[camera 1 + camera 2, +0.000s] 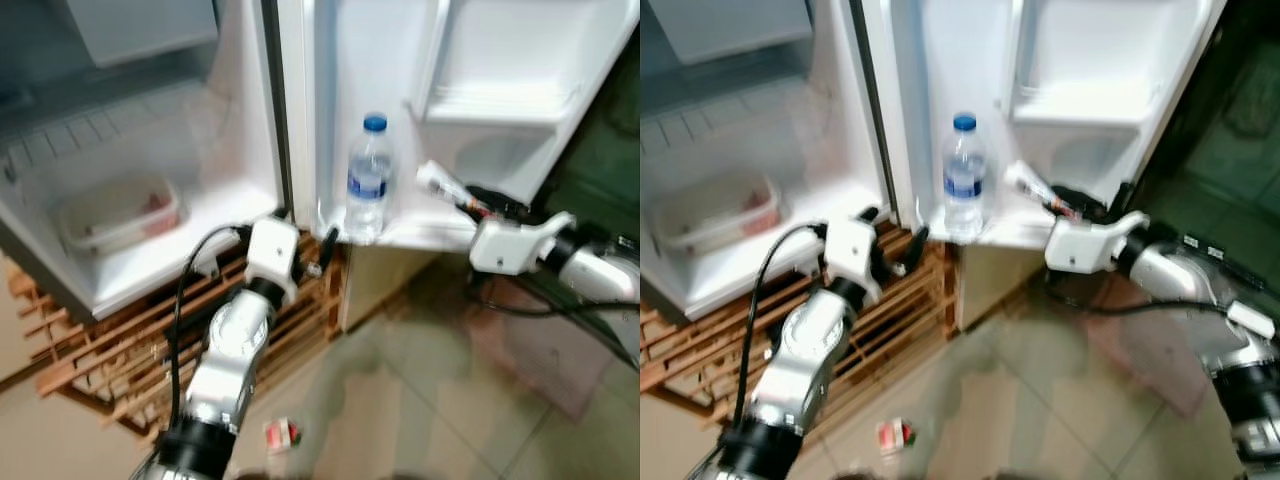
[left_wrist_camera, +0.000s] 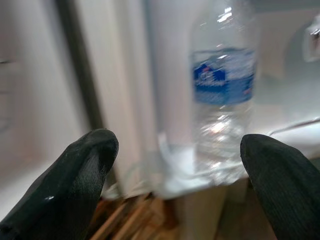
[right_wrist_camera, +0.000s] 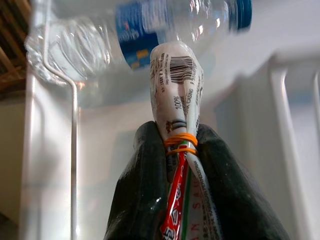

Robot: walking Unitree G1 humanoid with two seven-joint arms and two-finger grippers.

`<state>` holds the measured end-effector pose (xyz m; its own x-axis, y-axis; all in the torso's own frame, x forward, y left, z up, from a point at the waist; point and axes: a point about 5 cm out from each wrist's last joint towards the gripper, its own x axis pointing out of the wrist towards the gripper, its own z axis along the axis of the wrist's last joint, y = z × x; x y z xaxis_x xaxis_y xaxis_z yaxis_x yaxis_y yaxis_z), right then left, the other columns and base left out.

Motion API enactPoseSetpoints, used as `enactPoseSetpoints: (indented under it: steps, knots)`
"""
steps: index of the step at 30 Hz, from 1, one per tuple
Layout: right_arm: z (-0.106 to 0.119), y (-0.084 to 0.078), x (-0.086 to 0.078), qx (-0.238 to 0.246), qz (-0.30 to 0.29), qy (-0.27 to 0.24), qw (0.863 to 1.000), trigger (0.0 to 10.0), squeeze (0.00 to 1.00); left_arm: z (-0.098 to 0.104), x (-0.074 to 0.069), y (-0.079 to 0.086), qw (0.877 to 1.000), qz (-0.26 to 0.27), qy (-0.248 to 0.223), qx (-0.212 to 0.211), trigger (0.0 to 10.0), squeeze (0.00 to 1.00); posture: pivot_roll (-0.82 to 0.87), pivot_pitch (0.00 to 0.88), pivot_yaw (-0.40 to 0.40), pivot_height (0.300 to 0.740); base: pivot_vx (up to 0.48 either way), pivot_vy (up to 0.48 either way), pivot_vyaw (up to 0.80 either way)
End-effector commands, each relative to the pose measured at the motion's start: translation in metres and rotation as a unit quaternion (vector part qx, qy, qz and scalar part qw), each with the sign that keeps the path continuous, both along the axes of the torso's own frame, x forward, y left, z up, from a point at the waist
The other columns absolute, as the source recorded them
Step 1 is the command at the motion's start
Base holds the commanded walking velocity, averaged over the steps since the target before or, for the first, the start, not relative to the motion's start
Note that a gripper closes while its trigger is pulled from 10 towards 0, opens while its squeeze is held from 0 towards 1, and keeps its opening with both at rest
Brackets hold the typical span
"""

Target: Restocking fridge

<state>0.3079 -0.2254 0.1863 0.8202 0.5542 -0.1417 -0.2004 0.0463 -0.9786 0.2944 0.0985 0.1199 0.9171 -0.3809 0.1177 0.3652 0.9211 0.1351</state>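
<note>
Head cams are pretty smeared, so the water bottle (image 1: 369, 180) label is unreadable. The tub (image 1: 118, 212) contents on the fridge shelf are just a reddish blur. That small packet (image 1: 282, 433) on the floor? Too tiny to identify.

left arm: silver, rises from the lower left of the left eye view toward the middle, forearm tilted up and slightly right, a black cable looping along its left side
left wrist: white block just left of centre in the left eye view
left gripper (image 1: 325, 255): just left of centre, fingers spread wide apart, nothing between them; in the left wrist view one fingertip (image 2: 82, 165) sits lower left, the other lower right
right arm: silver, enters from the right edge of the left eye view, forearm near level, pointing left
right wrist: white block, right of centre
right gripper (image 3: 182, 145): fingers pressed together on a thin wrapped item they hold
</note>
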Motion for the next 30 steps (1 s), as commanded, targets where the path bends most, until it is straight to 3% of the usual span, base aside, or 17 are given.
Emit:
enactPoseSetpoints:
  steps: [1, 12, 19, 25, 30]
  knots:
    - [0.001, -0.001, 0.001, -0.032, 0.018, -0.01, 0.999, 0.0, 0.0, 0.002, -0.002, 0.007, 1.0, 0.005, -0.004, 0.006, 10.0, 0.0, 0.06, 0.024, 0.027, 0.74, 0.0, 0.0, 0.0]
    - [-0.003, 0.003, 0.004, -0.146, 0.074, -0.034, 0.986, 0.0, 0.0, 0.006, -0.014, 0.025, 0.999, 0.0, -0.003, 0.043, 10.0, 0.0, 0.1, 0.094, 0.077, 0.74, 0.0, 0.0, 0.0]
    - [0.021, -0.003, 0.008, -0.241, 0.094, -0.095, 0.961, 0.0, 0.0, 0.005, -0.029, 0.037, 0.997, -0.02, 0.016, 0.066, 10.0, 0.0, 0.11, 0.138, 0.147, 0.74, 0.0, 0.0, 0.0]
    - [0.032, -0.009, 0.013, -0.266, 0.083, -0.119, 0.953, 0.0, 0.0, 0.008, -0.032, 0.044, 0.996, -0.03, 0.026, 0.08, 10.0, 0.0, 0.12, 0.161, 0.185, 0.74, 0.0, 0.0, 0.0]
    - [0.038, -0.005, 0.015, -0.283, 0.094, -0.139, 0.944, 0.0, 0.0, 0.011, -0.038, 0.052, 0.994, -0.037, 0.036, 0.092, 10.0, 0.0, 0.13, 0.187, 0.22, 0.74, 0.0, 0.0, 0.0]
